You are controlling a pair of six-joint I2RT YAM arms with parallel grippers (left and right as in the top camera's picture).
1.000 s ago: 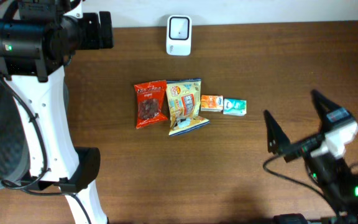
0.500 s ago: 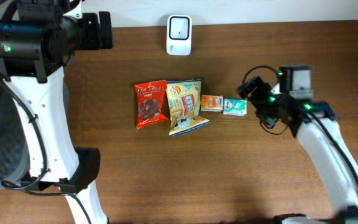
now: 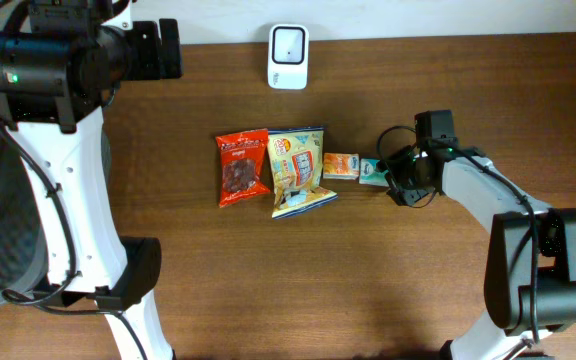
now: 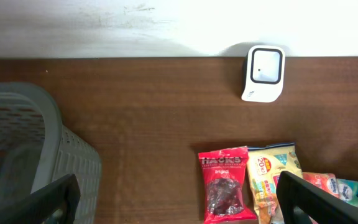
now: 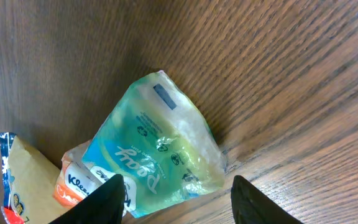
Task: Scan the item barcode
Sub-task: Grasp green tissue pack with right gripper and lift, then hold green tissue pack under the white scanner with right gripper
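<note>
- Jaws of the right gripper (image 5: 180, 198) stand half narrow, one on each side of the green tissue pack (image 5: 160, 149). One finger (image 5: 107, 194) overlaps the edge of the pack, and the other finger shows a small gap to it. Whether they press the pack, I cannot tell.
- The green tissue pack lies flat on the bench (image 3: 218, 280), right of the middle, at the right end of a row of four items. In the right wrist view its printed face is up, with a small blue tab near the top corner.
- Just beside it, touching its left edge, lies an orange tissue pack (image 3: 341, 166).
- Next to the left is a yellow snack bag (image 3: 297, 170), a little tilted, and it touches the orange pack.
- A red snack bag (image 3: 242, 167) closes the row on the left, just beside the yellow one.
- A white scanner (image 3: 288, 43) stands at the far edge of the bench, well apart from the row, behind the yellow bag.
- The left gripper (image 4: 176, 200) hangs high over the far left part of the bench, and its jaws are wide with nothing between them.
- A grey basket (image 4: 17, 149) with slotted walls stands at the left side, under the left arm.
</note>
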